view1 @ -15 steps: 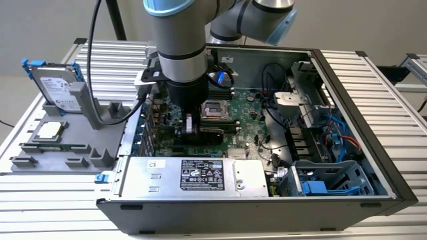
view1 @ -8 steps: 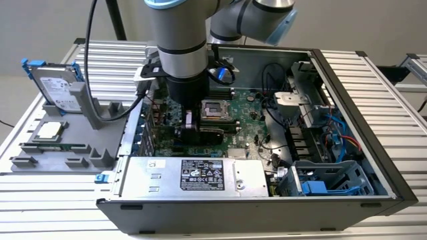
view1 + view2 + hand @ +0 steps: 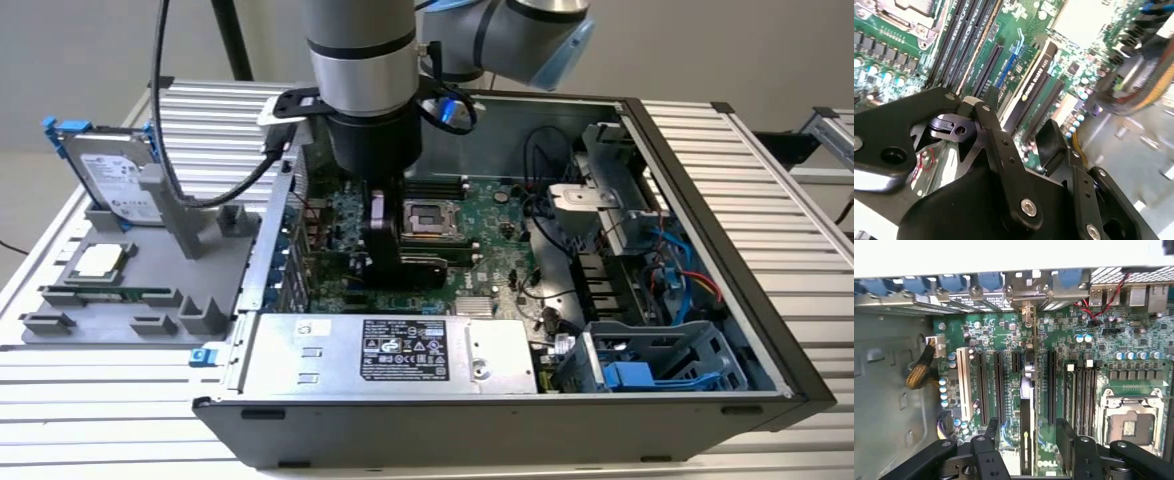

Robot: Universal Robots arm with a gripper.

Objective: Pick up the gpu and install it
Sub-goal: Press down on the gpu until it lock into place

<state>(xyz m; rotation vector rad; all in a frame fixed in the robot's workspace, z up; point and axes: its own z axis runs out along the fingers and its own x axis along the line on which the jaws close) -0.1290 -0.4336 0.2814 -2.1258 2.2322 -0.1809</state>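
My claw (image 3: 1028, 424) is down inside the computer case (image 3: 787, 360). Its two fingers (image 3: 992, 432) are apart, one on either side of the gpu (image 3: 1026, 390), and in the first wrist view bare green board shows between each finger and the card. So I am clamped on nothing.

The gpu stands on edge on the motherboard (image 3: 1004, 330), in line with one of the long black expansion slots. Its silver bracket (image 3: 1026, 297) meets the rear wall of the case. In the second wrist view its black top edge (image 3: 1036, 82) runs away from my fingertips, parallel to the neighbouring slots.

I judge that the pick-up and the carry are done and the card is in its slot. I cannot tell whether it is pressed fully home.

In the exterior view, reading it as a clock with my claw (image 3: 384, 250) at the centre:
- The empty processor socket (image 3: 434, 215) is between two and three o'clock.
- The power supply (image 3: 387, 350) is at six.
- The grey fixture tray (image 3: 34, 335) sits outside the case at nine.
- The hard drive (image 3: 114, 180) stands upright on that tray at about ten.
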